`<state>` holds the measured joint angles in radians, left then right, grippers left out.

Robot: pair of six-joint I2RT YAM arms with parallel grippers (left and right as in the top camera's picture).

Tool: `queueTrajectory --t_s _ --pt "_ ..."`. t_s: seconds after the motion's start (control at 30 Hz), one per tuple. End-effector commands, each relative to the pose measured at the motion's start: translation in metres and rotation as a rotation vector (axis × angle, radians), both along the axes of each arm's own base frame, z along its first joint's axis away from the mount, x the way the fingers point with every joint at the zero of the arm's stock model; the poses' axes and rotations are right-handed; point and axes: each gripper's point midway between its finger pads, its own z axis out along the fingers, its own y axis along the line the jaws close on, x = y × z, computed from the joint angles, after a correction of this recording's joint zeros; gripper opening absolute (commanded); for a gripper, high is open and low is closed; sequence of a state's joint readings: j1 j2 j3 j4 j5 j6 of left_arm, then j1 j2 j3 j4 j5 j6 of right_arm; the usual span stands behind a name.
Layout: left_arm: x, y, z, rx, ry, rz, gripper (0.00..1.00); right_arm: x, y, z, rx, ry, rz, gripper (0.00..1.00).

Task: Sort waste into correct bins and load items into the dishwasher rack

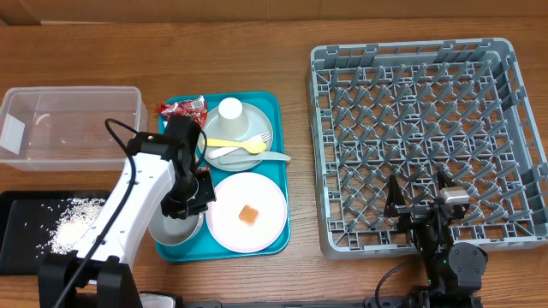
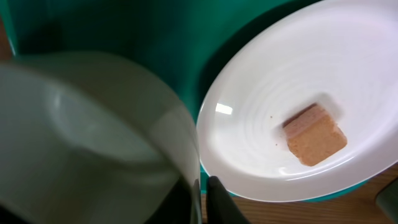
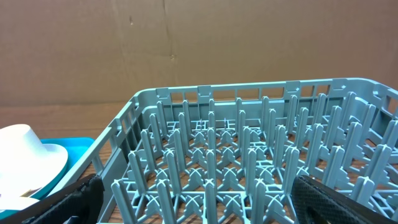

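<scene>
Step in hand, as I read it: setting down the small whitish bowl (image 1: 174, 231). It is at the near left corner of the teal serving tray (image 1: 270, 109), just beside the pale pink plate (image 1: 257, 235). The left gripper (image 2: 202, 198) is down on it. In the wrist view its two dark fingers pinch the bowl's wall at the rim, one inside and one outside. Whether the bowl is clear of the tray, I cannot tell. Its interior looks empty, and loose rice grains (image 1: 75, 216) lie in the black tray (image 1: 13, 248) to the left. The orange food cube (image 1: 249, 214) rests mid-plate, not yet binned. The grey plate (image 1: 212, 128) at the tray's far end carries the upturned white cup (image 1: 229, 111) and the yellow spoon (image 1: 242, 144), with the red foil wrappers (image 1: 181, 108) just beside it. The dishwasher rack (image 1: 318, 154) stands well to the right and holds nothing. The right gripper (image 3: 196, 193) sits at its near edge, fingers spread wide around nothing. The next move, in my judgement, is letting go of the bowl on the tray, then drawing the empty gripper away. A one-sided rim pinch may let the bowl swing, so the release should go slowly.
</scene>
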<state>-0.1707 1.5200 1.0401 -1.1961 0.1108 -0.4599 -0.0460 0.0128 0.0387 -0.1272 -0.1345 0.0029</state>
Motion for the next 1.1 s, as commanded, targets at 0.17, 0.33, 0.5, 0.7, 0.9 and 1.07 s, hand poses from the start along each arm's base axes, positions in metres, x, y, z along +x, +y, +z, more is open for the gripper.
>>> queueTrajectory --t_s 0.17,0.33,0.5,0.7,0.9,1.07 --pt "0.000 0.002 -0.002 0.017 0.002 -0.016 0.25 0.000 -0.001 0.000 -0.004 -0.009 -0.001 1.00" --pt "0.000 0.002 0.001 0.016 0.003 -0.017 0.27 0.000 -0.001 0.000 -0.004 -0.009 -0.001 1.00" --pt "0.017 0.000 0.027 0.007 -0.045 -0.026 0.25 0.000 -0.001 0.000 -0.004 -0.009 -0.001 1.00" --pt "0.054 0.002 0.084 -0.013 -0.191 -0.054 0.50 0.000 -0.003 0.004 -0.010 -0.023 -0.013 1.00" --pt "0.086 0.014 0.127 -0.020 -0.345 -0.017 1.00 -0.002 0.011 0.024 0.015 -0.105 0.070 1.00" --pt "0.093 0.019 0.130 0.002 -0.374 -0.007 1.00 -0.015 0.043 0.053 -0.004 -0.228 0.262 1.00"
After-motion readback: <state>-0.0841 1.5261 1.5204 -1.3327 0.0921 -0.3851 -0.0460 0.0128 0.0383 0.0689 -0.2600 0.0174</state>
